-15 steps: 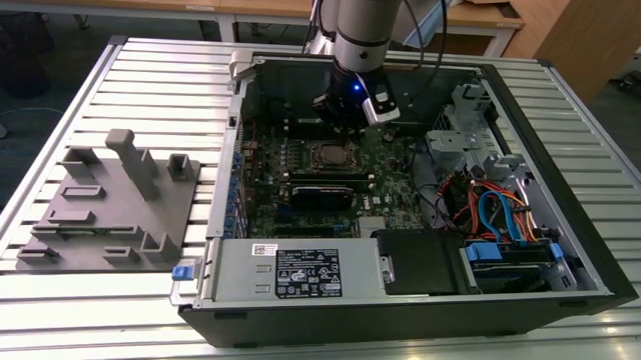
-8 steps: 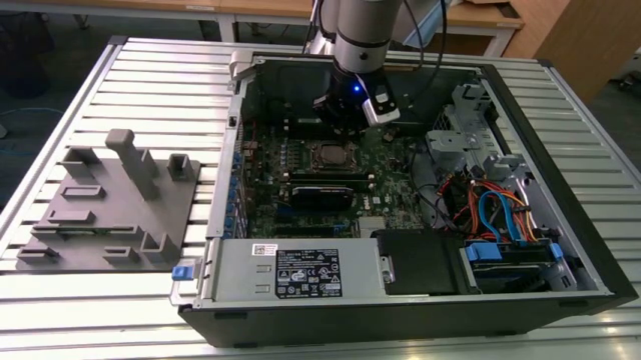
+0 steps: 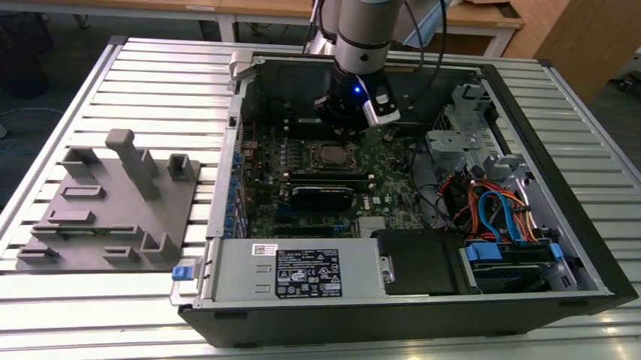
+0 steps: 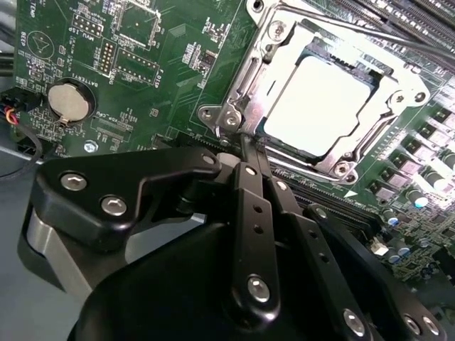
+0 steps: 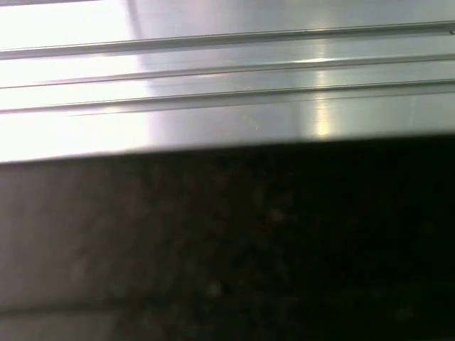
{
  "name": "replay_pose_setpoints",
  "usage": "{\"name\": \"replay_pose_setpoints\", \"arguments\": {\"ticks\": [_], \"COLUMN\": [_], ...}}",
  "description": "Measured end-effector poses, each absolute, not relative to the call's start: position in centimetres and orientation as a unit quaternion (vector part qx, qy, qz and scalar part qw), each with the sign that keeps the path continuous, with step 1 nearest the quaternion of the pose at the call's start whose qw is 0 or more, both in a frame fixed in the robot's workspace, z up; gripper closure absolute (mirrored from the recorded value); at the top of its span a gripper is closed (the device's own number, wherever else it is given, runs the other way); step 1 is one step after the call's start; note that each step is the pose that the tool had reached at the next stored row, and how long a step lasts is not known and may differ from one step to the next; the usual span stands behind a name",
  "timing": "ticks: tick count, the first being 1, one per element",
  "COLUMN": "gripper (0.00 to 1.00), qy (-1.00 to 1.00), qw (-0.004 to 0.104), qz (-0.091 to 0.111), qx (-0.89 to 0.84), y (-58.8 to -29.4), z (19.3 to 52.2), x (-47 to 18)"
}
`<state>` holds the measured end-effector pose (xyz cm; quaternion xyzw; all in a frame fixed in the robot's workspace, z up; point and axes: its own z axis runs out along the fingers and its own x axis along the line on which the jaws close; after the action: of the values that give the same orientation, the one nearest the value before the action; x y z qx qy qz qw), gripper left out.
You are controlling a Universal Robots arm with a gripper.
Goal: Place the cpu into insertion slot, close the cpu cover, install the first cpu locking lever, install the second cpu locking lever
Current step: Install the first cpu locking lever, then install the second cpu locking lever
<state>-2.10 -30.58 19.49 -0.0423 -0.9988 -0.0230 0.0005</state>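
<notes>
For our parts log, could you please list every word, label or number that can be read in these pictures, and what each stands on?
Little text can be quoted with confidence.
Black label on the grey power supply box, exterior view: dense print, too small to read.
Small white sticker beside it: too small to read.
White lettering on the green circuit board, second wrist view: "BATTERY" beside the coin cell, the rest too small and blurred to read.
cpu top: bright glare, no marking to be made out.

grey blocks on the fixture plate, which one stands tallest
The L-shaped post near the fixture plate's middle, toward the far edge. It rises well above the low flat blocks and the short stub beside it.
</notes>
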Motion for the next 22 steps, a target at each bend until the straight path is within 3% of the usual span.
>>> {"name": "replay_pose_setpoints", "arguments": {"ticks": [22], "gripper": [0.90], "qy": [-0.999], "qw": [0.001], "qz": [-0.026], "qx": [-0.042], "y": [-30.86], "z": [20.45], "x": [-2.08]}}
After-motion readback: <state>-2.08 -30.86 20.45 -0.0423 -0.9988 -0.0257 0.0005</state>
